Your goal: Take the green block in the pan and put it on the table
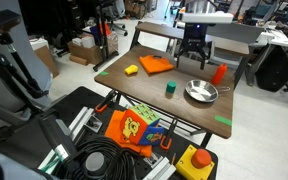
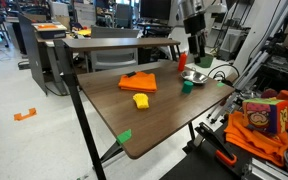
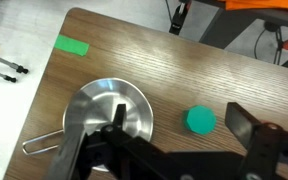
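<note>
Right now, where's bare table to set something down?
Biggest free patch: the table strip between the yellow block and the green block. Also bare wood between the pan and the green tape. Crowded: pan, green block and red object cluster under the open hand.

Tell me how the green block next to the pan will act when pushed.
The green block looks round from above, standing on a flat end: it would probably slide, not roll, unless tipped. Small beside the pan, it is likely light. Its clean outline suggests stiffness.
</note>
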Controlling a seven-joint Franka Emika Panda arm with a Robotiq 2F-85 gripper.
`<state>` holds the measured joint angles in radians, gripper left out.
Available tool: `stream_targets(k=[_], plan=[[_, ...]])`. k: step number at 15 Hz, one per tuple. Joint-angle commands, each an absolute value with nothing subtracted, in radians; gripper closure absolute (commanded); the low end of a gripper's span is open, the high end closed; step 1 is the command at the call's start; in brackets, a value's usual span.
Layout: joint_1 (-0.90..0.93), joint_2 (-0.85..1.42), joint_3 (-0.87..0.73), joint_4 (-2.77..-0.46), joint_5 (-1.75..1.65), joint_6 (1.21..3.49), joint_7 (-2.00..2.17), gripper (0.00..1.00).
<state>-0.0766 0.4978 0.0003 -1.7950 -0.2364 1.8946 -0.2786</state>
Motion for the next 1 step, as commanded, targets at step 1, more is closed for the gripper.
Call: stream_targets(k=[1], plan=[[-0.138, 0.422, -0.019, -1.850, -0.108, 1.908, -0.251, 0.00]])
